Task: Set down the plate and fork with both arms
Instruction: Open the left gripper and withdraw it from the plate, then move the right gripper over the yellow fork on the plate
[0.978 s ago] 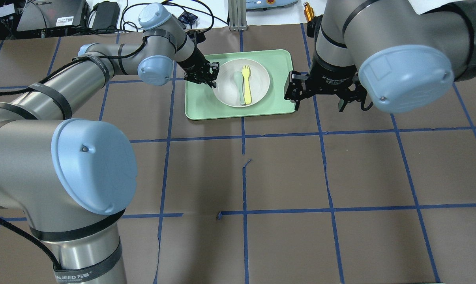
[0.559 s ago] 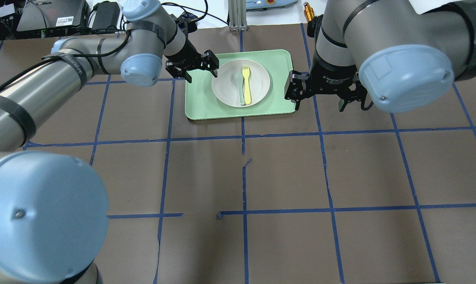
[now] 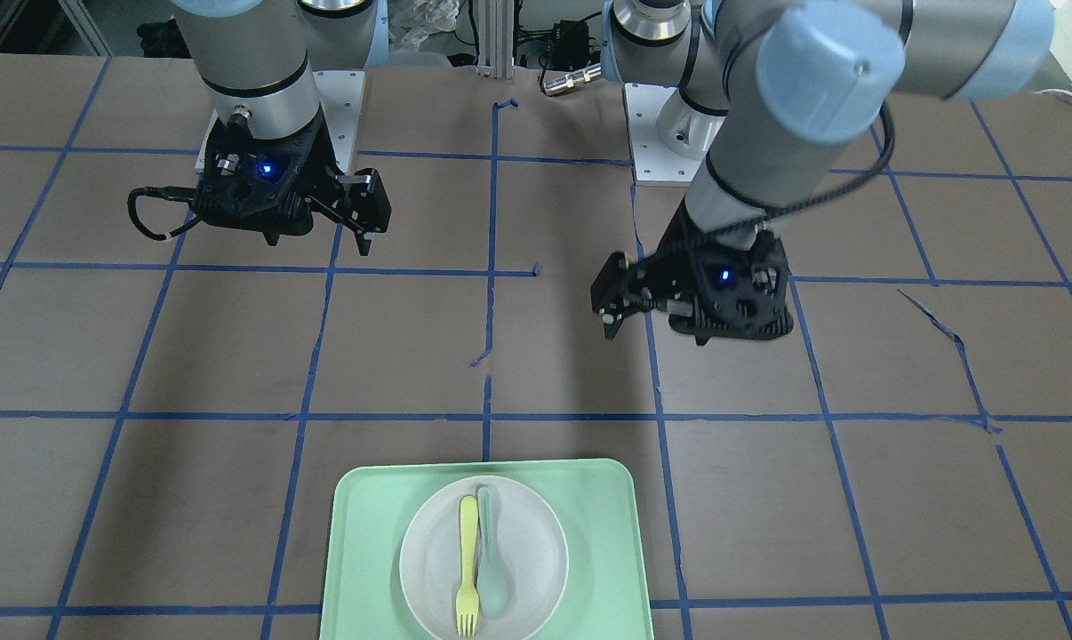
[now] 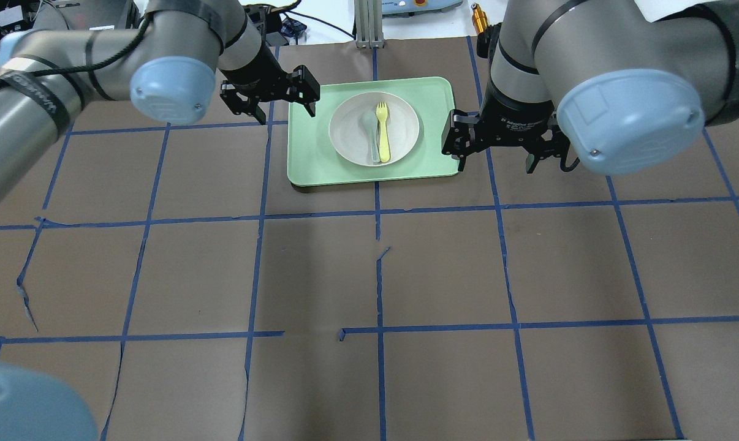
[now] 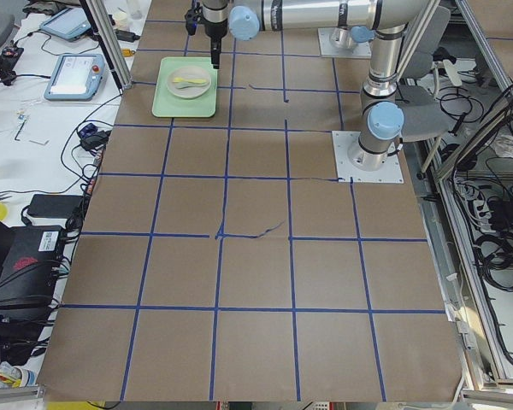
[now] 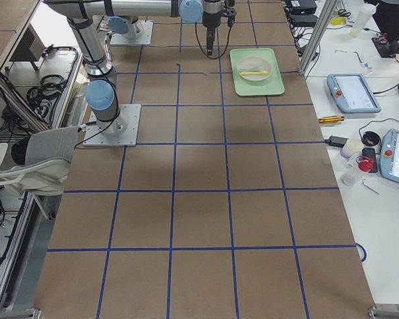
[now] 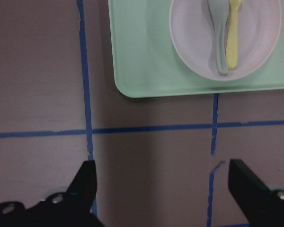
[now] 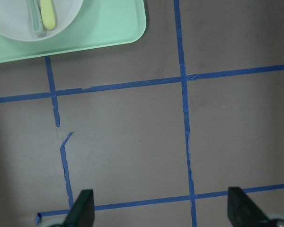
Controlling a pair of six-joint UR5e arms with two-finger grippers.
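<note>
The off-white plate (image 4: 400, 122) lies on a mint-green tray (image 4: 311, 159). The yellow fork (image 4: 383, 139) lies in the plate, beside a pale grey-green spoon (image 4: 372, 138). My left gripper (image 4: 284, 110) is open and empty, raised over bare table beside the tray. My right gripper (image 4: 495, 164) is open and empty, raised just right of the tray. The left wrist view shows the plate (image 7: 189, 38), the fork (image 7: 233, 38) and the tray (image 7: 146, 56) ahead of open fingers (image 7: 85, 184). The right wrist view shows the fork (image 8: 48, 14) and a tray corner (image 8: 109, 33).
The table is brown paper with a blue tape grid (image 4: 378, 275), torn in places. In the front-facing view the tray (image 3: 367, 533) sits near the bottom edge. Cables and devices lie beyond the far edge (image 4: 161, 24).
My left gripper has drawn away from the plate's left rim, moving left and up, and the left arm has swung outward. The right arm, plate and fork have not moved.
</note>
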